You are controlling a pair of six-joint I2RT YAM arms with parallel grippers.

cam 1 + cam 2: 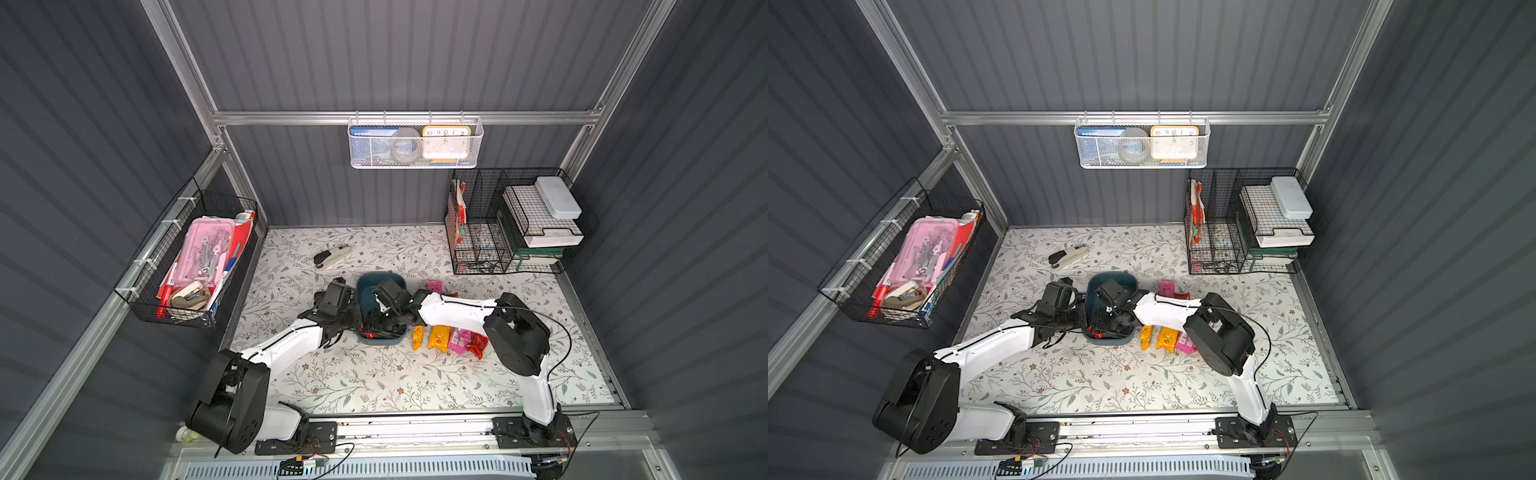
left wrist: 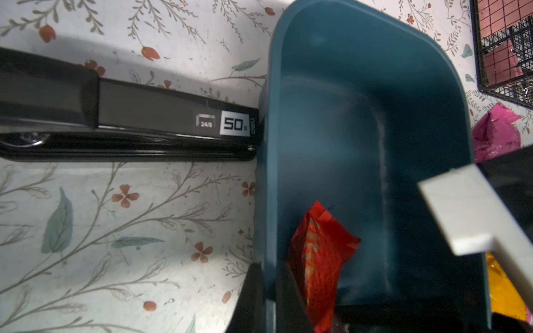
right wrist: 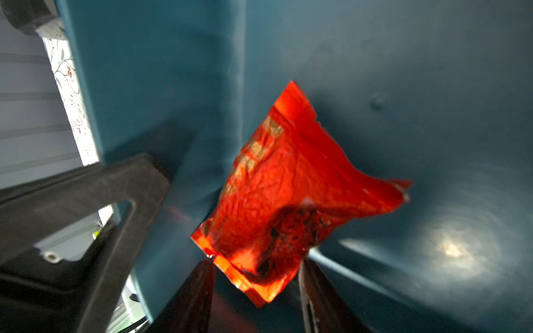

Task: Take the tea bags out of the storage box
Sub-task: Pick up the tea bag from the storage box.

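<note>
The dark teal storage box (image 1: 380, 279) (image 1: 1112, 277) stands mid-table. My left gripper (image 2: 269, 278) (image 1: 355, 322) is shut on its left side wall (image 2: 271, 173), one finger inside and one outside. One crinkly red tea bag (image 3: 288, 187) (image 2: 317, 253) (image 1: 365, 332) lies inside at the near end. My right gripper (image 3: 256, 262) (image 1: 372, 327) reaches down into the box, open, with the bag's corner between its fingers. Yellow (image 1: 417, 336), orange (image 1: 438, 338), pink (image 1: 457, 341) and red (image 1: 477, 345) tea bags lie on the table right of the box. Another pink one (image 1: 434, 286) lies farther back.
A stapler (image 1: 332, 255) (image 2: 173, 121) lies just beyond the box's far left corner. Black wire baskets (image 1: 507, 224) stand at the back right, another (image 1: 191, 266) hangs on the left wall. A white mesh basket (image 1: 415, 143) hangs on the back wall.
</note>
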